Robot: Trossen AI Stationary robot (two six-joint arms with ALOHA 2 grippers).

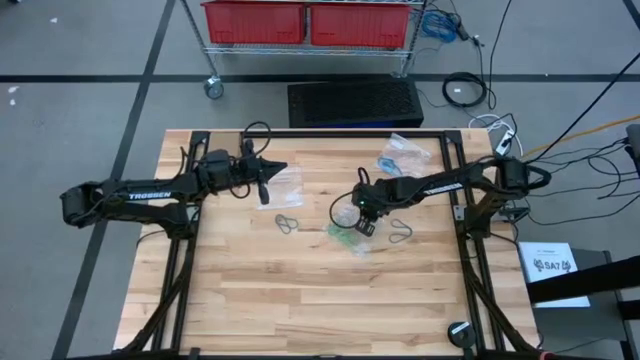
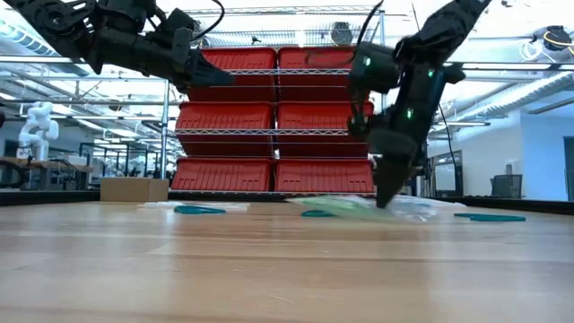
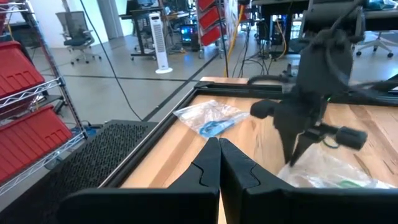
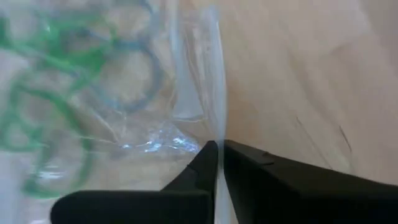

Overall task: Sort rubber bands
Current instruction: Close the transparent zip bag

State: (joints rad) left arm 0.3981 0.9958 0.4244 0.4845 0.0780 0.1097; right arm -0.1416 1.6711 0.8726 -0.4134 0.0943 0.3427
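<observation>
Nearest the low camera we find bare counter (image 1: pixel 300 300), with no bands on it. Farther in, loose dark rubber bands (image 1: pixel 287 223) lie at the middle, and another dark band (image 1: pixel 400 235) lies toward the right side; we judge these still unsorted. Between them the right gripper (image 1: pixel 362 226) stands tip-down at a clear bag holding green bands (image 1: pixel 345 236), its jaws closed to a slit on the bag's film edge (image 4: pixel 217 134). Beyond, a second bag with blue bands (image 1: pixel 402 156) rests near the far right corner. The left gripper (image 1: pixel 281 167) hovers above the counter over a third clear bag (image 1: pixel 285 185), jaws pressed together and empty. We judge the sorting partly done: green and blue bagged, dark bands remaining.
</observation>
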